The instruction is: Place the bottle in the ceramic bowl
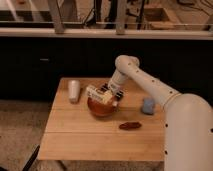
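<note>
The bottle (94, 93) lies tilted in the air just over the ceramic bowl (101, 111), above its left and rear rim. Its right end sits in the pincer (106, 95), which is clamped on it from the right. The arm (150, 86) reaches in from the right side down to that spot. The bowl stands near the middle of the wooden counter (80, 135). A white tapered cylinder (74, 91) stands to the left, a blue object (148, 105) lies to the right, and a dark red oblong thing (130, 125) lies in front.
</note>
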Robot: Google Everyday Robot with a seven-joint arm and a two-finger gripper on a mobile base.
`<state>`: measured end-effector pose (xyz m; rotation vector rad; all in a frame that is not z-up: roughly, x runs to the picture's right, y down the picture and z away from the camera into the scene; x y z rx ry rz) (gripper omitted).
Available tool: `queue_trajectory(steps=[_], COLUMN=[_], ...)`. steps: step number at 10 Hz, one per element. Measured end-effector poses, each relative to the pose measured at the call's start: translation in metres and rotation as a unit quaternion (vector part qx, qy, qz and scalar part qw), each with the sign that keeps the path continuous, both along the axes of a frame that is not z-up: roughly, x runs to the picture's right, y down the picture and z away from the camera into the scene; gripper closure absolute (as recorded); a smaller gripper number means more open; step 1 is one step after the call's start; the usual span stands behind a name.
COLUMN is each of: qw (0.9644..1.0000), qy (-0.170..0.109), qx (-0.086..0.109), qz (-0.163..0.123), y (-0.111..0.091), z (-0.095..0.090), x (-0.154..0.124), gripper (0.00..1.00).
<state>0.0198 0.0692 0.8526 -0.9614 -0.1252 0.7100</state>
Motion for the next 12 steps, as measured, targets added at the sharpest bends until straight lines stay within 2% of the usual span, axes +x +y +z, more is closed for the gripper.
queue_trajectory(steps=[12], qw=[0.9999], qy=[0.0], qx=[-0.013], qz=[0.005], y=[-0.0025], z=[0.0005], x=[0.0061], gripper=[0.99])
